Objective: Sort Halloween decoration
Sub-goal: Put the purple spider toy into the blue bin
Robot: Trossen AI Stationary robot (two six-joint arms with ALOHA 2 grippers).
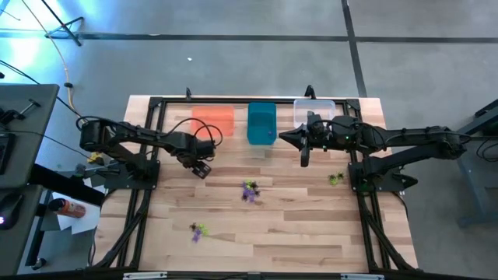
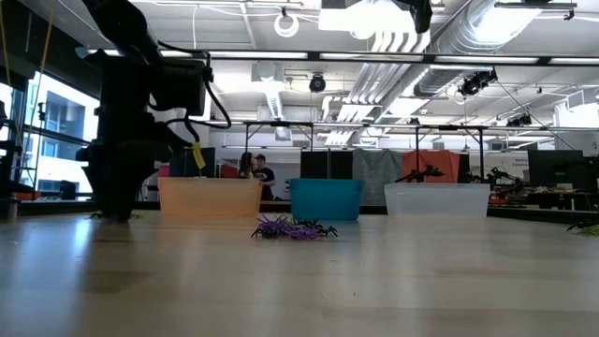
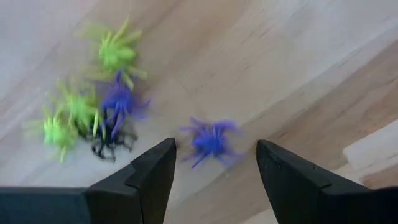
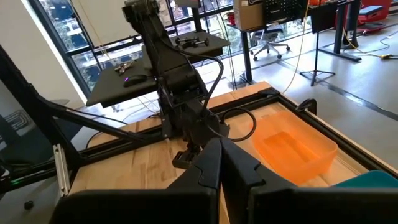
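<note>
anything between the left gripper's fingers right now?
Yes. In the left wrist view a purple spider lies on the wooden table in the gap of the open left gripper, not yet touched.

Wood table (image 1: 311, 233) — 3 bins at back, spider trinkets (image 1: 249, 190) scattered mid-top.

- We see a pale butcher-block wooden table (image 1: 296, 225), its planks smooth with a soft sheen.
- Tiny purple, yellow-green and black spidery plastic trinkets (image 3: 118, 102) look slightly glossy.
- The orange translucent plastic bin (image 2: 210, 198), teal plastic bin (image 2: 326, 199) and clear plastic bin (image 2: 437, 199) look smooth.
- The left gripper's (image 3: 214, 171) dark fingers (image 3: 152, 177) look matt.
</note>
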